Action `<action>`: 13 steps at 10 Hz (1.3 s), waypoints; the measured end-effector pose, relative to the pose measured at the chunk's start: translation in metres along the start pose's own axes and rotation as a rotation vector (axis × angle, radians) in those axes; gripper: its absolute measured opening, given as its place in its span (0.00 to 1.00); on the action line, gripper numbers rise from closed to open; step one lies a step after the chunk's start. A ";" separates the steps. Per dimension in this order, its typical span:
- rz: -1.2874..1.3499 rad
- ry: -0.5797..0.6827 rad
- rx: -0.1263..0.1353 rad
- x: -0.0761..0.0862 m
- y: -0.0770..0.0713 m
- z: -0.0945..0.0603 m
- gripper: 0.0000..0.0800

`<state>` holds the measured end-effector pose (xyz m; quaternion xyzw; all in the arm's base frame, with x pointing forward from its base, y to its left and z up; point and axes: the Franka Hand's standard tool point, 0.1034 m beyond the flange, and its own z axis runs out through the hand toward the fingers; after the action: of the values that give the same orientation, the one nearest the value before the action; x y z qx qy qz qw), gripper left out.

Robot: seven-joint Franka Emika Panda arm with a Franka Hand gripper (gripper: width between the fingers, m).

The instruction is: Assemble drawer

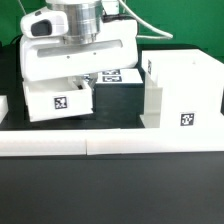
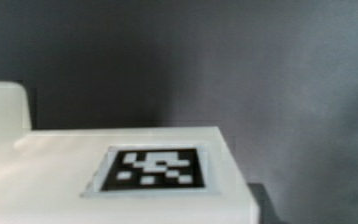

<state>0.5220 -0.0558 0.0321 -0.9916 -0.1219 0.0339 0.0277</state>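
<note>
A small white open-top tray (image 1: 60,100) with a square tag on its front sits at the exterior view's left, slightly turned, right under the arm's hand. My gripper (image 1: 80,84) reaches down into it and looks shut on the tray's wall; the fingertips are hidden by the hand and the tray. The wrist view shows the tray's tagged white face (image 2: 158,168) very close. The tall boxy housing (image 1: 180,85), open side toward the tray, stands at the exterior view's right with a tag low on its front. A second white part (image 1: 3,105) peeks in at the far left edge.
The long low white border wall (image 1: 110,146) runs across the front. The marker board (image 1: 115,76) lies flat behind, between tray and housing. The table top is black. A wide gap separates the tray from the housing.
</note>
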 end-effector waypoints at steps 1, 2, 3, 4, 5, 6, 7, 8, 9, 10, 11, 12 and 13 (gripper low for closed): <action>-0.037 -0.005 0.000 0.004 -0.005 -0.002 0.05; -0.042 -0.005 0.001 0.005 -0.007 -0.001 0.05; -0.045 -0.006 0.001 0.004 -0.006 -0.001 0.05; -0.062 -0.007 0.001 0.003 -0.006 0.000 0.05; -0.071 -0.007 0.001 0.003 -0.005 0.000 0.05; -0.134 -0.009 0.001 0.003 -0.005 0.000 0.05; -0.215 -0.010 -0.001 0.002 -0.005 0.002 0.05; -0.326 -0.019 -0.016 0.004 -0.007 0.004 0.05; -0.422 -0.026 -0.022 0.006 -0.012 0.004 0.05; -0.486 -0.026 -0.023 0.010 -0.015 0.004 0.05; -0.616 -0.033 -0.031 0.012 -0.016 0.004 0.05; -0.701 -0.038 -0.035 0.012 -0.016 0.004 0.05; -0.723 -0.036 -0.036 0.011 -0.014 0.002 0.05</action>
<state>0.5292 -0.0391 0.0299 -0.8839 -0.4658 0.0373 0.0182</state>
